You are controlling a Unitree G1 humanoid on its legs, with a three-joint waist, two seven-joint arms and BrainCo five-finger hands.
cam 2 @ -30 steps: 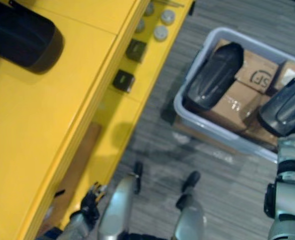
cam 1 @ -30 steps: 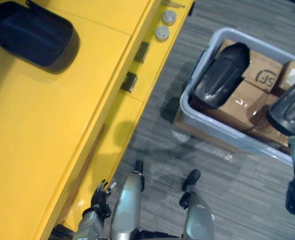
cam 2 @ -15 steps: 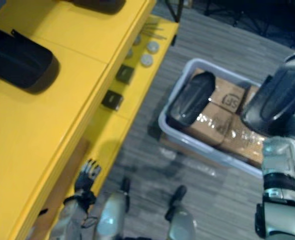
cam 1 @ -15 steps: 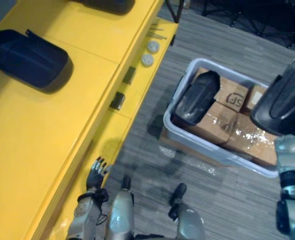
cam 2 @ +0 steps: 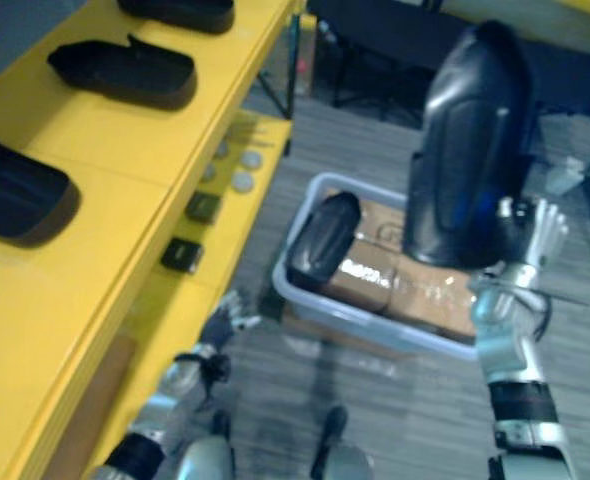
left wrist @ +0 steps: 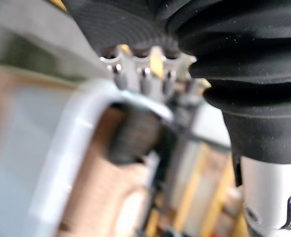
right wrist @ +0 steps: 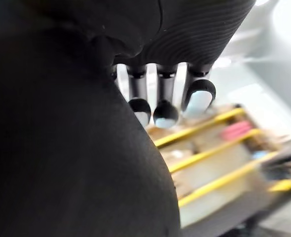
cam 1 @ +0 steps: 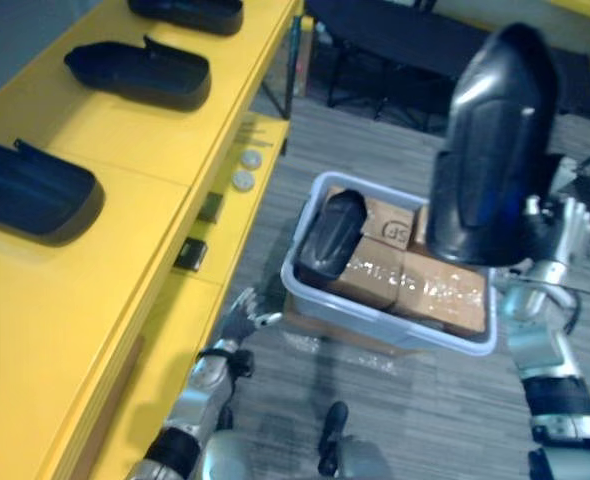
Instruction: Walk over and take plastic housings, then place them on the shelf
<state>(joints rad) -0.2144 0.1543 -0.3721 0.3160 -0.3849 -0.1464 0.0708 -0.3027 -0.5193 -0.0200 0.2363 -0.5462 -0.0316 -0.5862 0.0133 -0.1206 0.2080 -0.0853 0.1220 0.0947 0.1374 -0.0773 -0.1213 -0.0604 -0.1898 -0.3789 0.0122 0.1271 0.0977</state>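
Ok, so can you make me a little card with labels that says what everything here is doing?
right hand: raised, straight fingers against the back of the held housing
held housing: big, black, standing on end in the air, seen in front of the grey bin
left hand: low beside the yellow shelf, fingers relaxed, holding nothing
yellow shelf: three shelf housings lying in a row on top
grey bin: on the floor, cardboard boxes inside
bin housing: black, lying on the boxes
job: held housing not yet on the shelf
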